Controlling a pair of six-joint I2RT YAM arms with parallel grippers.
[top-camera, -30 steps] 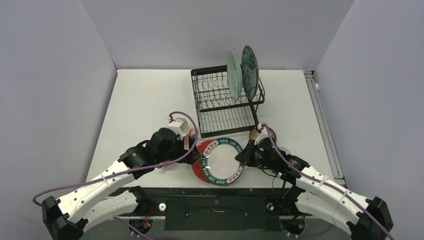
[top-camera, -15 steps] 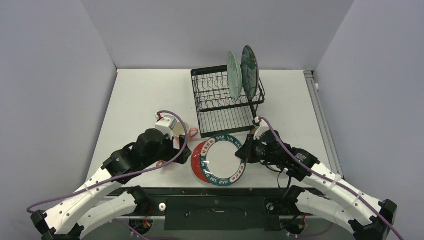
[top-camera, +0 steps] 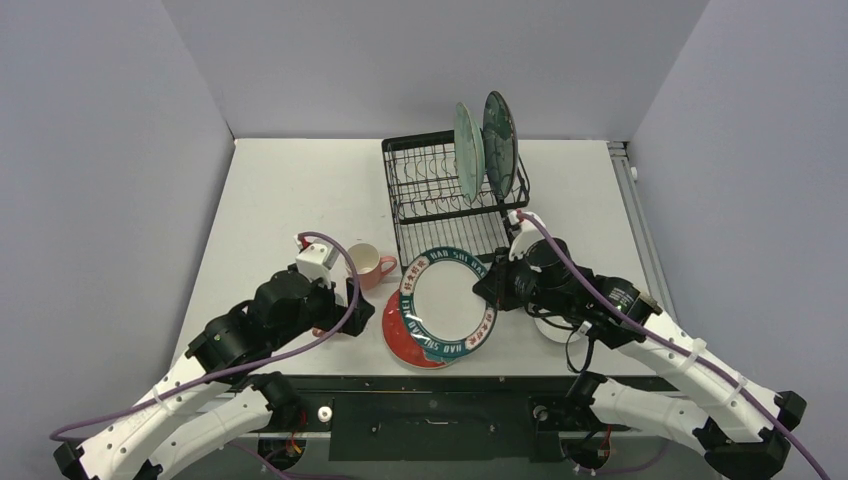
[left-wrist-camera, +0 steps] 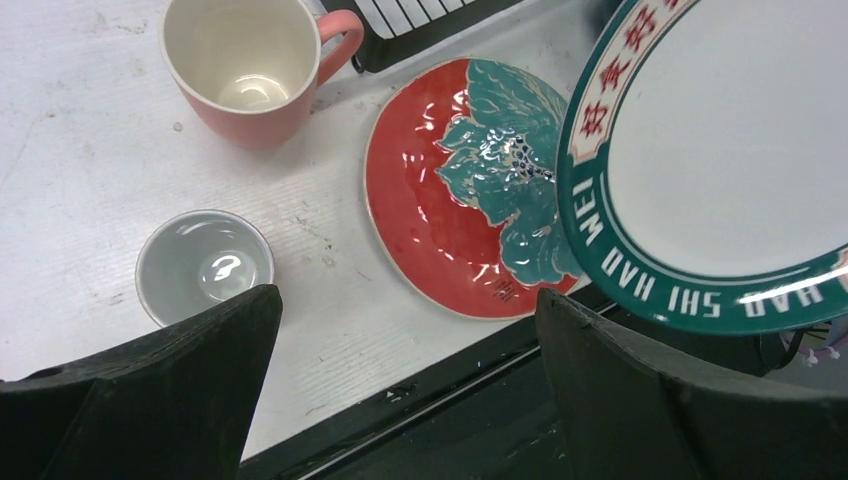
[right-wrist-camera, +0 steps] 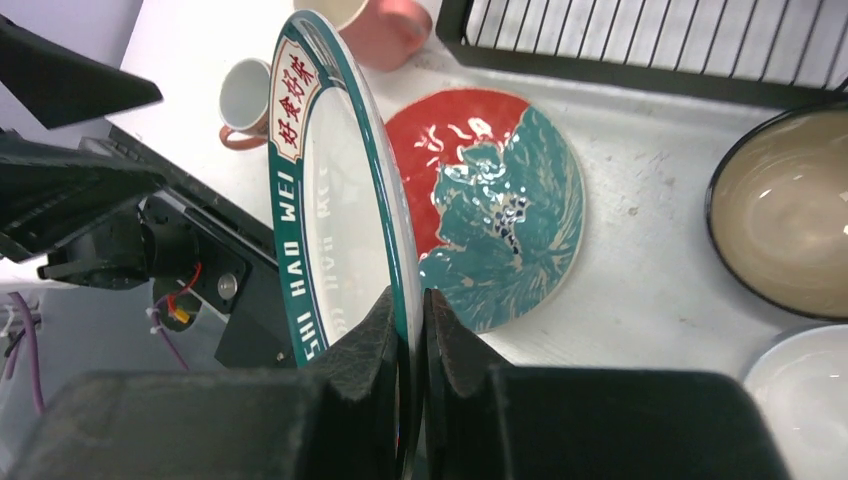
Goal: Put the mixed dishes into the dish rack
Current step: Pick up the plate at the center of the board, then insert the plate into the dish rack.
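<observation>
As the left tool (left-wrist-camera: 405,300) retreats, spread empty, the right tool (right-wrist-camera: 408,300), clamped on the white plate (right-wrist-camera: 340,200), lifts it toward the rack (top-camera: 440,230).

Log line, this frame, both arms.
right jaws: shut on white plate, tilted | left jaws: open, empty | dish rack: green plate, teal plate upright

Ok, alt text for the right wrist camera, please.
The right gripper pinches the rim of a white plate with a green lettered border, holding it on edge above the table. Beneath lies a red-orange plate with a teal flower, with a brown bowl beside it and a pink mug by the dish rack.
</observation>
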